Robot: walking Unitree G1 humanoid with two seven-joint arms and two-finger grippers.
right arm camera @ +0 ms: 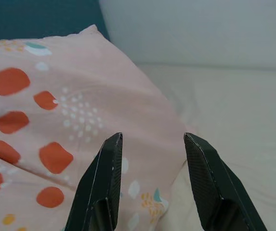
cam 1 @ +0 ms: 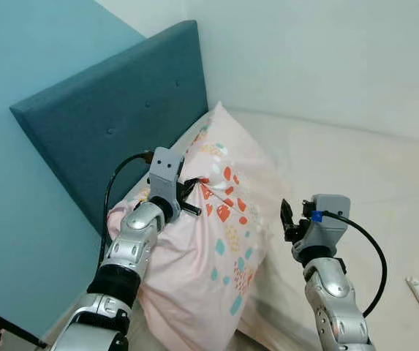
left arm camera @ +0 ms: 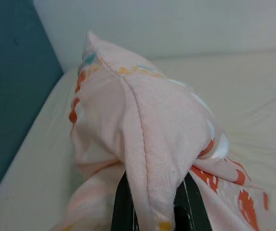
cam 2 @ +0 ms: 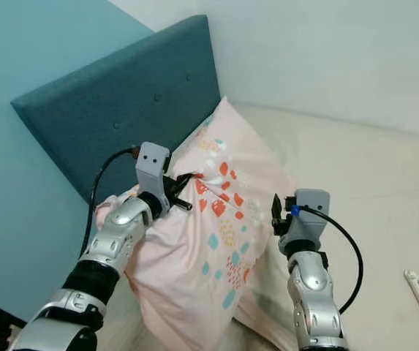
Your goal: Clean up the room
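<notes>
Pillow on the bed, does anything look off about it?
Yes: the pink pillow is bunched and tilted off the mattress, its fabric pinched by the left gripper near the headboard.

Both arms are silver segmented shells with black bands at the joints. Each wrist has a grey boxy camera block with a black cable looping off it. The right gripper (cam 1: 285,216) has a small blue bit beside its block; the left gripper (cam 1: 189,196) has black fingers too.

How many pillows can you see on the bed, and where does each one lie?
1. The pink patterned pillow is near the blue headboard, its fabric pinched by the left gripper. Another could lie hidden beneath it.
</notes>
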